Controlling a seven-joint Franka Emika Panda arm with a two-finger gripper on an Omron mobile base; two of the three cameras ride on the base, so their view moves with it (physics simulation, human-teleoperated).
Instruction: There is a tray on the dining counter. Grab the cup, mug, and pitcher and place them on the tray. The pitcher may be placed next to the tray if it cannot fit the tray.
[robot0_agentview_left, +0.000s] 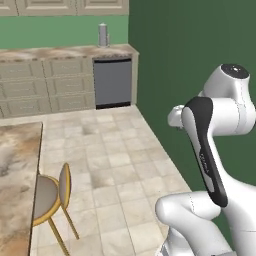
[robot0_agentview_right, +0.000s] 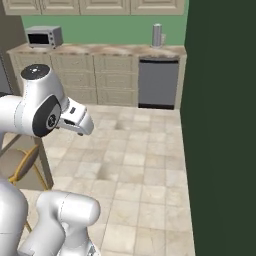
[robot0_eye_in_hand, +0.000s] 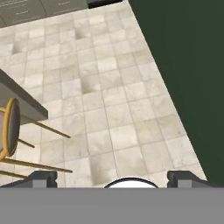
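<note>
A home kitchen: cream drawers (robot0_agentview_right: 75, 75) under marbled counter (robot0_agentview_right: 100, 49), microwave (robot0_agentview_right: 44, 36), dishwasher (robot0_agentview_right: 158, 83), tiled floor (robot0_agentview_right: 135, 165)

Dining counter (robot0_agentview_left: 15, 165) marbled stone; floor (robot0_agentview_left: 115, 165) matt beige tile.

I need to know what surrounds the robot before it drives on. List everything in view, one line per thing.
dining counter: one, beige-brown marbled, left edge of the left base view.
chair: one, grey seat with yellow frame, tucked at the dining counter.
back counter: one, marbled top over cream drawers, far wall.
dishwasher: one, grey, under the back counter.
microwave: one, silver, on the back counter.
canister: one, grey, on the back counter.
wall: one, dark green, right.
floor: beige tiles.
gripper: one, dark fingertips, open over the floor.
</note>
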